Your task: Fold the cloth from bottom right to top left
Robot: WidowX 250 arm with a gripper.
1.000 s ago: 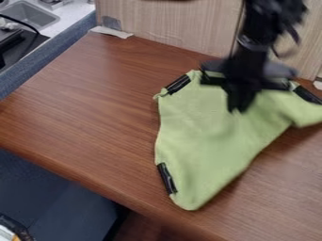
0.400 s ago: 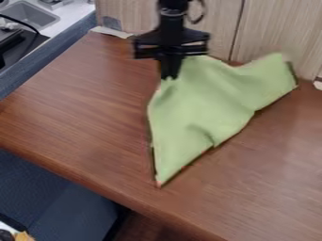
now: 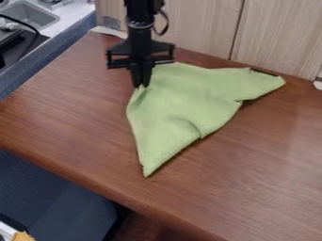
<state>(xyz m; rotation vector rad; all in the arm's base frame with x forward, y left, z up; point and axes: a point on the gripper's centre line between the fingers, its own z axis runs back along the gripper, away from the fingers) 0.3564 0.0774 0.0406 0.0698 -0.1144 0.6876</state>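
the green cloth [image 3: 182, 101] lies on the brown table [image 3: 69, 108], below and to the right of the black gripper [image 3: 142, 86]. the fingers are closed on its upper left corner. the very tips are hard to make out there. the arm [image 3: 140, 26] is cut off by the top edge.

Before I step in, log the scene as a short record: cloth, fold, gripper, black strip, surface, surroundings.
cloth: green cloth, flat-lying, roughly triangular, one point toward the table's near edge, another to the right
fold: doubled over; wrinkled, with notches along its lower-right side
gripper: black gripper, at the cloth's upper-left edge, apparently pinching fabric
black strip: black strip, at the cloth's upper-right edge
surface: brown wooden table
surroundings: wood-grain panel behind; sink at upper left
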